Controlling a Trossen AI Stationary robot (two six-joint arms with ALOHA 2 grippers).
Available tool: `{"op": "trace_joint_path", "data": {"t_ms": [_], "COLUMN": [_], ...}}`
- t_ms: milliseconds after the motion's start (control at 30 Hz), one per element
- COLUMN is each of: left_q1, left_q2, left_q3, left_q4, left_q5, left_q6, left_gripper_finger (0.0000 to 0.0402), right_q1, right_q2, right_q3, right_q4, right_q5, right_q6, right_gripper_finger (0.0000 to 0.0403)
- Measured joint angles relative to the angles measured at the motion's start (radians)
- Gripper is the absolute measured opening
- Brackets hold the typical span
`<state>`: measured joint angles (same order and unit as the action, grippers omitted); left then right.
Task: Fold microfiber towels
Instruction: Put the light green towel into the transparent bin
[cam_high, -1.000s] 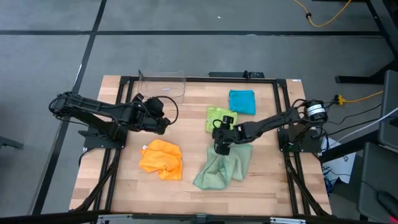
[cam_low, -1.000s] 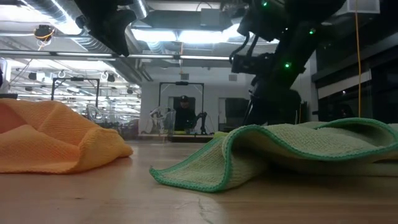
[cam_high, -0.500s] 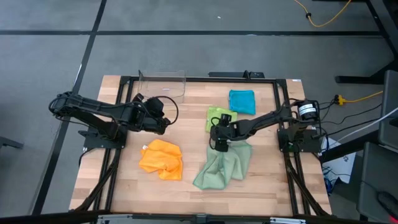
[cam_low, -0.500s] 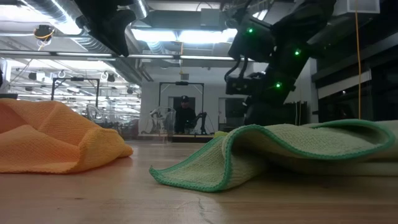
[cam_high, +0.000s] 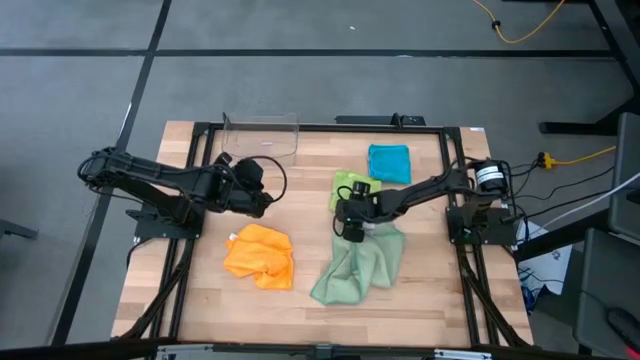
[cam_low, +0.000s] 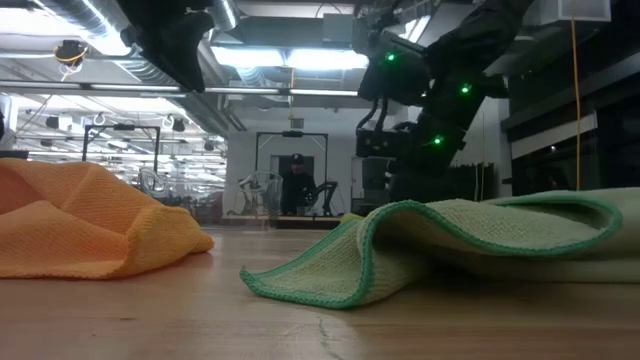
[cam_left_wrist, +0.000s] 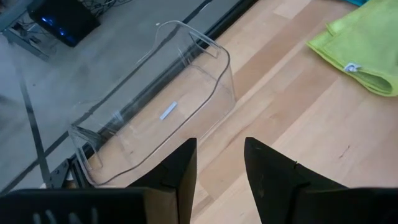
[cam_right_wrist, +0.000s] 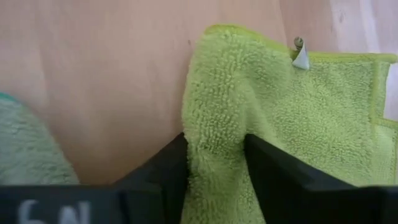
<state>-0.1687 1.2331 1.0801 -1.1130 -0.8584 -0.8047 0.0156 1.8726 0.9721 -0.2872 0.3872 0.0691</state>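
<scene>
Right gripper (cam_high: 347, 226) has its fingers closing around an edge of the lime towel (cam_right_wrist: 273, 124), beside the sage towel (cam_high: 358, 265); left gripper (cam_left_wrist: 217, 171) hovers parted and empty near the bin (cam_left_wrist: 155, 118).

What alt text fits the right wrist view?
The right claw straddles a fold of the lime green towel, cloth filling the gap between its dark fingers over the wooden table. A small white tag sits on the towel's hem, and the sage green towel's edge shows beside it.
</scene>
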Motion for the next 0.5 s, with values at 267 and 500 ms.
{"op": "trace_joint_path", "data": {"t_ms": [267,500], "left_q1": [-0.017,-0.031], "left_q2": [0.000,0.000], "left_q3": [0.000,0.000], "left_q4": [-0.005,-0.022], "left_q5": [0.000,0.000], "left_q6": [0.000,0.001], "left_gripper_finger": [0.0126,0.0126], "right_q1": [-0.079,-0.124], "right_q2": [0.002,0.005], "right_q3": [0.037,0.078], "right_q4": [-0.017,-0.058], "right_q5": [-0.090,-0.150], "right_q6": [0.027,0.057], "right_gripper_finger": [0.0044,0.0011]}}
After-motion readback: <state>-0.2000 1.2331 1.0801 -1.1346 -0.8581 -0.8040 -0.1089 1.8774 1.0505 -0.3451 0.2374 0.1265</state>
